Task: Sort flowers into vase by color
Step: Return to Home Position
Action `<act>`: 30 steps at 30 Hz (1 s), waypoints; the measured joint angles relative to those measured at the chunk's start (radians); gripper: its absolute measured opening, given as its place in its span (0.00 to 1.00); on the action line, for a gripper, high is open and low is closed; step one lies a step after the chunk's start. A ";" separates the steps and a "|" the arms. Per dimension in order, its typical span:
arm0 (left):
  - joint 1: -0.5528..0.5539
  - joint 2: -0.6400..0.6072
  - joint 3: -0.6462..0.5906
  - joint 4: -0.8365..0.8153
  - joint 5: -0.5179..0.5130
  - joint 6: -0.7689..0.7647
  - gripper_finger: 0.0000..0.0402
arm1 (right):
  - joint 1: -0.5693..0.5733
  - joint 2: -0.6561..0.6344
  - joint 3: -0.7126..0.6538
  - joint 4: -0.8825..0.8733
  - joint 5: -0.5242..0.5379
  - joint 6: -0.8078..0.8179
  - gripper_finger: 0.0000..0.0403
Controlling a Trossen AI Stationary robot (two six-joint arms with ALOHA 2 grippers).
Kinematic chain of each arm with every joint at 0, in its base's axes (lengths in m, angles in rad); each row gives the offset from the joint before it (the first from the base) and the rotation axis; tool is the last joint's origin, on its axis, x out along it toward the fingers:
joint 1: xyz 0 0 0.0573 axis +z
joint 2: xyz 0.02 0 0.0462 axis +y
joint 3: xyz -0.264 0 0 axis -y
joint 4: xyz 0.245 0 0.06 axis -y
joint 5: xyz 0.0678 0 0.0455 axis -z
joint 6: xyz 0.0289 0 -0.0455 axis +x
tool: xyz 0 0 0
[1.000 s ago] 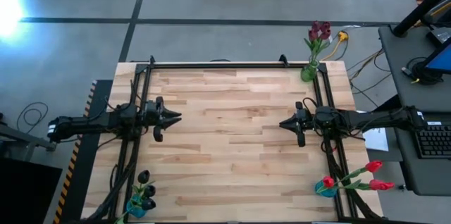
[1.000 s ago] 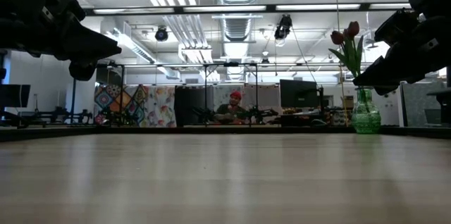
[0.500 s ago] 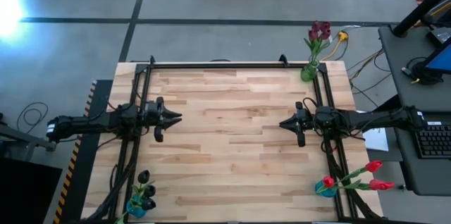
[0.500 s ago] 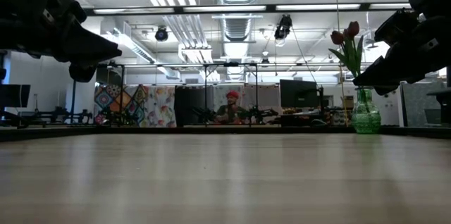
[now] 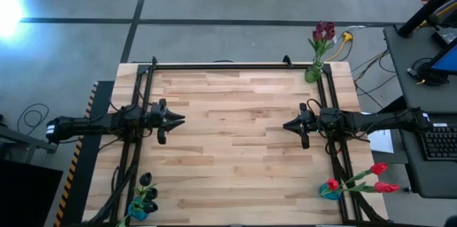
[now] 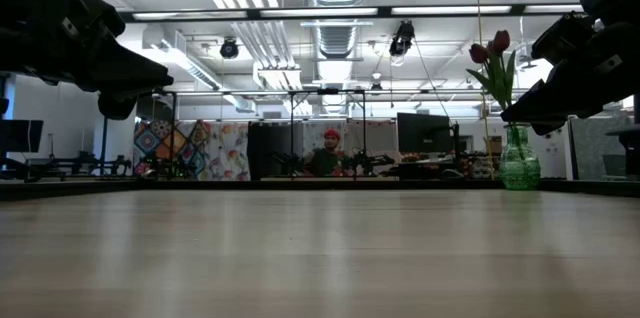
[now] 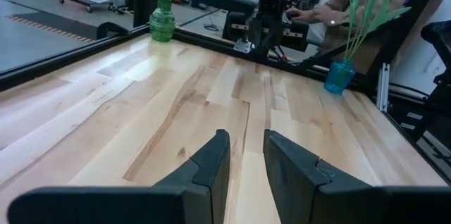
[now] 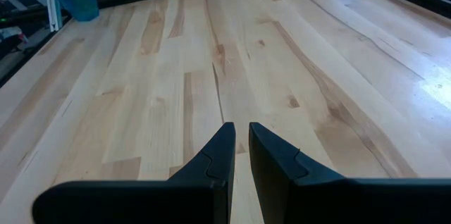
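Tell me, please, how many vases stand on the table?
3: a green vase at the far right corner, a blue vase at the near right corner, another blue vase at the near left corner.

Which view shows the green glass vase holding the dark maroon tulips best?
The low view: the green glass vase stands side-on with its maroon tulips. The high view shows it small at the table's far right corner, the left wrist view only distantly; the right wrist view misses it.

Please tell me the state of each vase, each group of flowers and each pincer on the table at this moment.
maroon flowers: upright in the green vase, far right corner.
red flowers: in the blue vase, leaning outward over the table edge.
near-black flowers: in the second blue vase, near left corner.
left pincer: empty, fingers slightly apart.
right pincer: empty, shut.
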 joint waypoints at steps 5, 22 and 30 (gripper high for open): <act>0.000 0.008 0.000 0.000 0.000 0.000 0.19 | 0.000 0.000 0.000 0.000 0.000 0.000 0.09; 0.000 0.017 0.000 0.000 0.000 0.000 0.19 | 0.000 0.000 0.000 0.000 0.000 0.000 0.09; 0.000 0.018 -0.001 0.000 0.000 0.000 0.19 | 0.000 0.000 0.000 0.000 0.000 0.000 0.09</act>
